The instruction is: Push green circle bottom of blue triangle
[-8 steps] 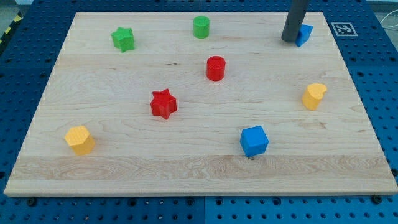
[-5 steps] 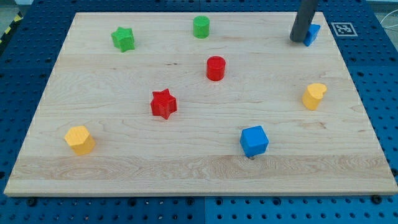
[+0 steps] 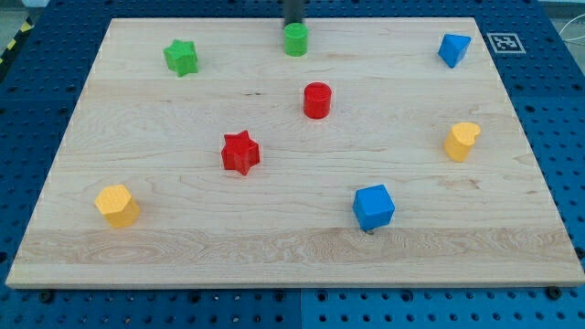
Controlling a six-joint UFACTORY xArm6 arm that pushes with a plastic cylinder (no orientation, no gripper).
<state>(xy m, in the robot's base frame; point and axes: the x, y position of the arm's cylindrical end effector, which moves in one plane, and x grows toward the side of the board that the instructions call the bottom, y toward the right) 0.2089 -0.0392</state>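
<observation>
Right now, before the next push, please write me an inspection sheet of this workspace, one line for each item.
Surface: wooden board, flat, on a blue perforated table.
Job's things: green circle near the view's top; blue triangle far to its right, apart from it.
Clutter: green star, red cylinder, red star, blue cube, two yellow blocks, all standing apart.
Grippers: none; my tip is just behind the green circle, contact unclear.
Cables: a thin white one at the view's top right corner, off the board.
Surroundings: printed marker tag beside the board's top right corner.
</observation>
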